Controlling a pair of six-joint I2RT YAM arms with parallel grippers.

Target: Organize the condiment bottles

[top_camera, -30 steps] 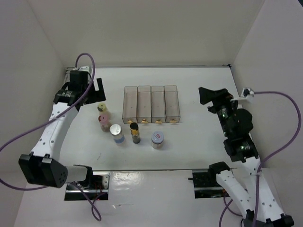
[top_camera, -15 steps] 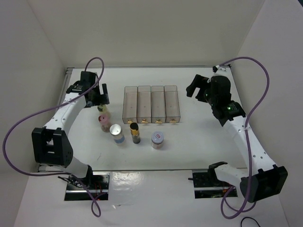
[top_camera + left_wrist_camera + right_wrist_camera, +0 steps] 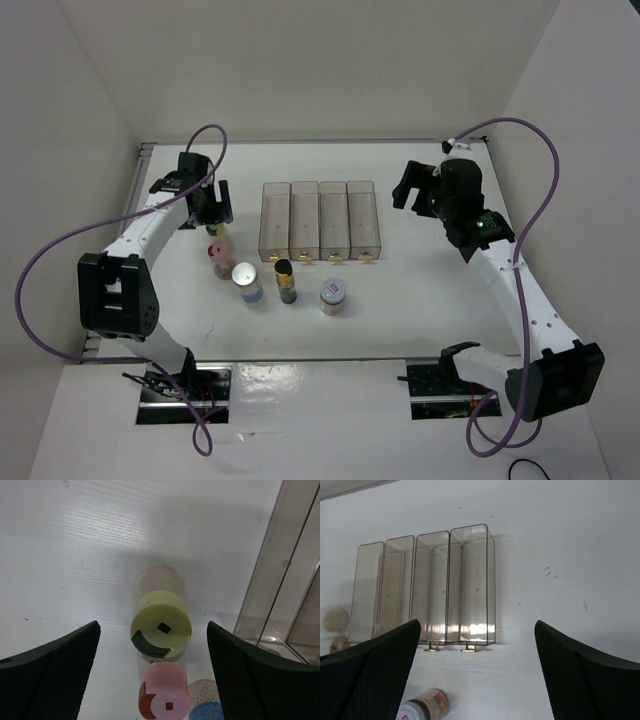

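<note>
- Left arm point(image 3: 150, 225) reached to the bench's point(image 3: 400, 300) 10 o'clock side, left jaws spread wide around the yellow-green-lidded jar point(image 3: 161, 627), touching nothing.
- Right arm point(image 3: 510, 270) hung at 3 o'clock of the bins point(image 3: 320, 220), right jaws apart.
- Only the overhead view showed all five condiment bottles point(image 3: 246, 275), at 7 o'clock of the bins.
- White bench, white walls point(image 3: 300, 70).

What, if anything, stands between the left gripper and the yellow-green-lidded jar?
Nothing visible does. In the left wrist view the yellow-green-lidded jar shows framed between the open fingers of the left gripper, with bare table on either side. The pink-lidded jar stands close beside it; the clear bins lie off to one side.
</note>
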